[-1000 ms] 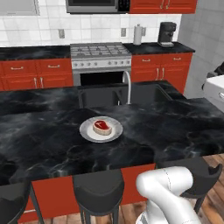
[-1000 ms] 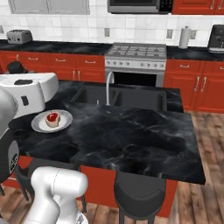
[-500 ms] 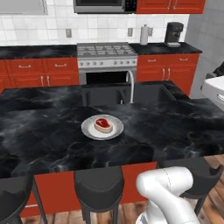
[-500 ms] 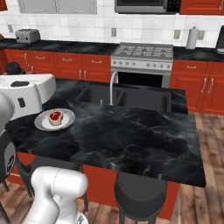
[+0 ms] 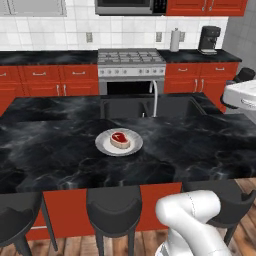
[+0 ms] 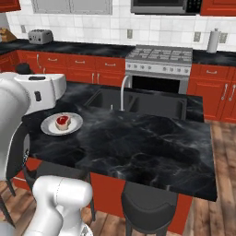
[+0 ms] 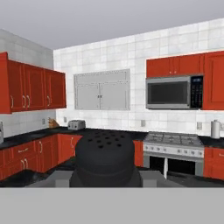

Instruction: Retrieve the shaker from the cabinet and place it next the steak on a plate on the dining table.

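We've got the small black cylindrical shaker w/ perforated domed top (image 7: 105,159) clamped between the fingers, jaws closed narrow on its body just below the cap, so in the hand view it sits right in front of the lens, dead centre at the bottom. That means the retrieve part looks done; the placing isn't. Landmark for the rest: the round flat light-grey plate (image 5: 104,148) on the big black white-veined marble dining table w/ red base (image 5: 200,145). The small brownish-pink steak w/ red patch (image 5: 120,139) lies on that plate, roughly mid-plate, and nothing else stands beside it yet. The white arm's upper section (image 6: 27,92) hangs above and just left of the plate in the right base view, i.e. on the near, stool side of it, hand raised well over the tabletop, not lowered. Hand camera looks level across the room, at the microwave (image 7: 171,92) and red wall cupboards (image 7: 30,85) well beyond the plate, so we judge the gripper is pointing horizontal, shaker upright. Left, as we read it: bring the hand down twd the plate, set shaker next to the steak, release.
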